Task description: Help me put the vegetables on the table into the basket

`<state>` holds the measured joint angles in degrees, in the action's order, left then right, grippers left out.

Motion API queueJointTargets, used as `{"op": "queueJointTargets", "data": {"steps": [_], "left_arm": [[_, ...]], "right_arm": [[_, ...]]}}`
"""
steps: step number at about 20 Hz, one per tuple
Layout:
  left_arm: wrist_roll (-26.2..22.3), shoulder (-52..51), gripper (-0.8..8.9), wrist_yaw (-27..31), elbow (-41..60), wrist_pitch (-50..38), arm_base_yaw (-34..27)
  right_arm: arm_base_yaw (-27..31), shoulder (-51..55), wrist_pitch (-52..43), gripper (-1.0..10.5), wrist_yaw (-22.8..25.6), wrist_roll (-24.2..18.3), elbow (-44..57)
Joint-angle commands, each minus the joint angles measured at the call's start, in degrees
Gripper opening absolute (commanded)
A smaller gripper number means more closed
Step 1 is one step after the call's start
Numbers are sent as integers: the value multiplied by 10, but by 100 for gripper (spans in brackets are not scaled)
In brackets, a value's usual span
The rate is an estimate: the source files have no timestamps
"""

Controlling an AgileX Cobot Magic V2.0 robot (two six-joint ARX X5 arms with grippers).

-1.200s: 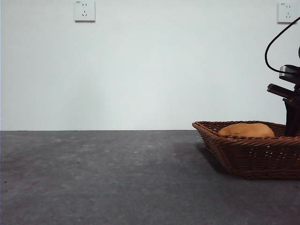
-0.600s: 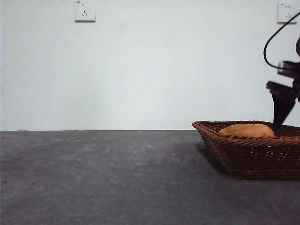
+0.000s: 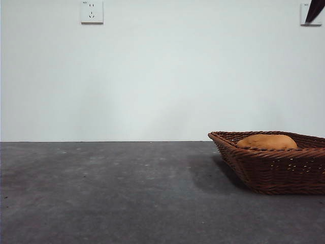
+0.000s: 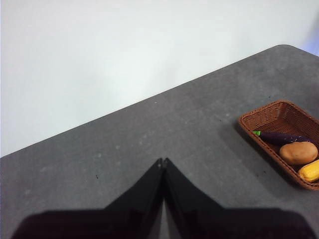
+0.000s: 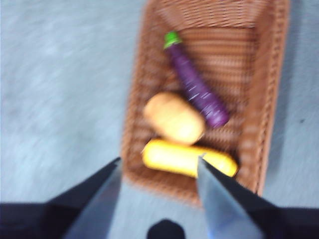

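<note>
The brown wicker basket stands at the right of the table. Inside it lie the tan potato, the purple eggplant and the yellow corn; the front view shows only the potato above the rim. My right gripper hangs open high above the basket, holding nothing; its black tip shows at the top right corner. My left gripper is shut and empty, far from the basket, where the eggplant, potato and corn also show.
A white wall stands behind the table, with one power socket at upper left and another at upper right. The table's far edge runs past the basket.
The right arm has lifted from just over the basket's right side up and out to the top right corner. The potato and basket have not moved.
</note>
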<state>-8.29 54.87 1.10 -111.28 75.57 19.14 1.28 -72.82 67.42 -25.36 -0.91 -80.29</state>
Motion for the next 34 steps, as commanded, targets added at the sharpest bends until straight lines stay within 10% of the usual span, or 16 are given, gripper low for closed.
{"op": "queueJointTargets", "data": {"steps": [1, 6, 21, 34], "left_arm": [[5, 1, -6, -1, 2, -1, -1], [5, 4, -6, -28, 2, -2, 0], [6, 9, -4, -41, 2, -1, 0], [36, 44, -4, -41, 2, -2, 0]], "right_arm": [[-16, 41, 36, 154, -2, -14, 1], [-51, 114, 112, -5, -1, -29, 1], [-58, 143, 113, 1, 8, -23, 1], [-58, 115, 89, 1, 121, -23, 1]]}}
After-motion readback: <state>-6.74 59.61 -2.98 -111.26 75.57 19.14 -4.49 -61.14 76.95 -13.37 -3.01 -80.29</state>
